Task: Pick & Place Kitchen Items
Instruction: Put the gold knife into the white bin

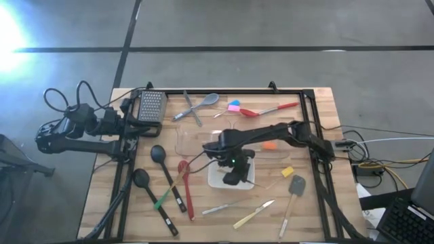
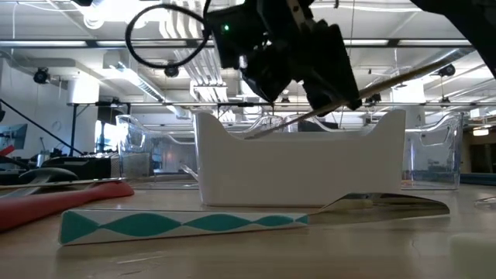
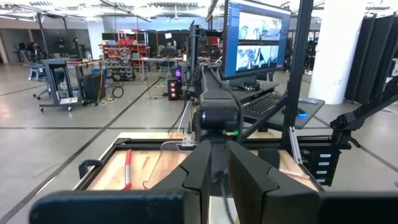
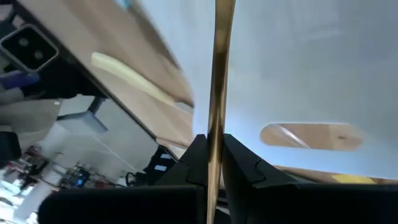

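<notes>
My right gripper (image 1: 234,177) hangs over the white tray (image 1: 215,180) at the table's middle, shut on a slim wooden-coloured utensil handle (image 4: 219,74). The low view shows this handle (image 2: 387,84) as a thin slanted stick above the tray (image 2: 302,170). Its head does not show. My left gripper (image 3: 225,180) is slightly open, holds nothing and stays raised at the table's left edge (image 1: 129,125). Other kitchen items lie flat on the table: two black ladles (image 1: 157,154), a red spoon (image 1: 183,167), a grey spatula (image 1: 296,184) and small knives (image 1: 254,213). My right gripper pinches the slim handle between its two fingers (image 4: 245,163), at a stretch (image 4: 216,127) along its length. The fingers slant down over the tray and the handle runs on forward past the fingertips. The handle is tilted in the low view, lifted above the tray's rim.
A clear bin (image 1: 193,139) stands just beyond the tray. A grater (image 1: 152,105), tongs (image 1: 192,108), a grey spoon (image 1: 210,100) and a red spatula (image 1: 268,110) lie along the far side. A teal-patterned knife (image 2: 186,225) lies in front of the tray.
</notes>
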Robot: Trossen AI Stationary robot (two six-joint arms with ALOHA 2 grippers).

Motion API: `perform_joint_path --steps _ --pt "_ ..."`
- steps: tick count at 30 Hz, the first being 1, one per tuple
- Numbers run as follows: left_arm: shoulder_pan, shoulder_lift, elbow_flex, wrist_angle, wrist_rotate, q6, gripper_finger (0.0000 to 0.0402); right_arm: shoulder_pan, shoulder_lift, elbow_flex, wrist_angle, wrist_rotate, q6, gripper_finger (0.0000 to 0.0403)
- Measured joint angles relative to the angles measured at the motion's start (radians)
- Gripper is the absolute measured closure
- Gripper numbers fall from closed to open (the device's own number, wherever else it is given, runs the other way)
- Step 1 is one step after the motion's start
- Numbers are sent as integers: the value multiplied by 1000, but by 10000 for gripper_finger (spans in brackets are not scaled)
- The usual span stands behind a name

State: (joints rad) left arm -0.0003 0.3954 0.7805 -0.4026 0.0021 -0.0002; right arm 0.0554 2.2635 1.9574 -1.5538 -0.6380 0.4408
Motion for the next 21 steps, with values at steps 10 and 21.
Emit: perform_joint_path --steps 10,21 --pt "0 0 0 0 0 0 344 -22 -2 -109 85 19 45 389" --pt "0 0 0 0 0 0 344 -26 -3 -147 167 35 83 383"
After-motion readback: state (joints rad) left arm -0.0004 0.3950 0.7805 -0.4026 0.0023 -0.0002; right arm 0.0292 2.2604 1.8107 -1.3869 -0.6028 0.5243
